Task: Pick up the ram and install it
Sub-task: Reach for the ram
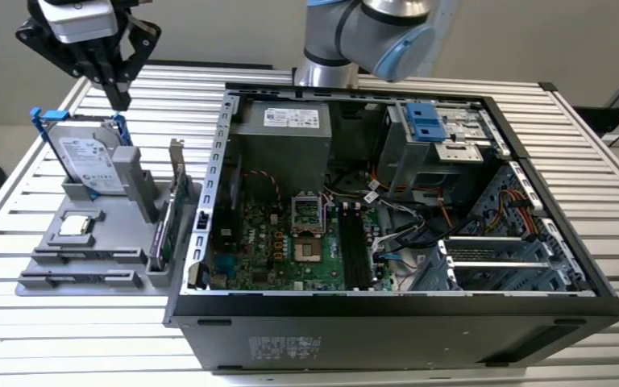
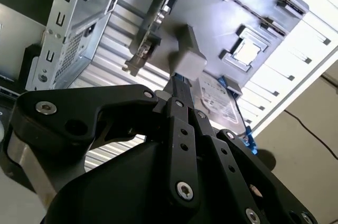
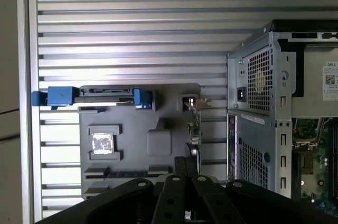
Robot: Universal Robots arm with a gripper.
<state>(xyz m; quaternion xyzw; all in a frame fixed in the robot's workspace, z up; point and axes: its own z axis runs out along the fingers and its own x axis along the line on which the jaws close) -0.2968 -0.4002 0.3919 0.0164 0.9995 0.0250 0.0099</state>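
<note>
Gripper [image 2: 178, 84] up close, jaws pinched together and empty, high over the grey holder tray [image 1: 116, 242] — ram [image 3: 127, 173] looks slotted along the tray edge opposite the hard drive [image 1: 86, 161] — descending closed or off-line, it could stub that thin stick or clip the upright card [image 1: 177, 173].

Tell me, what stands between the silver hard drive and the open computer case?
A grey post and an upright circuit card stand there, as the exterior view shows.
</note>
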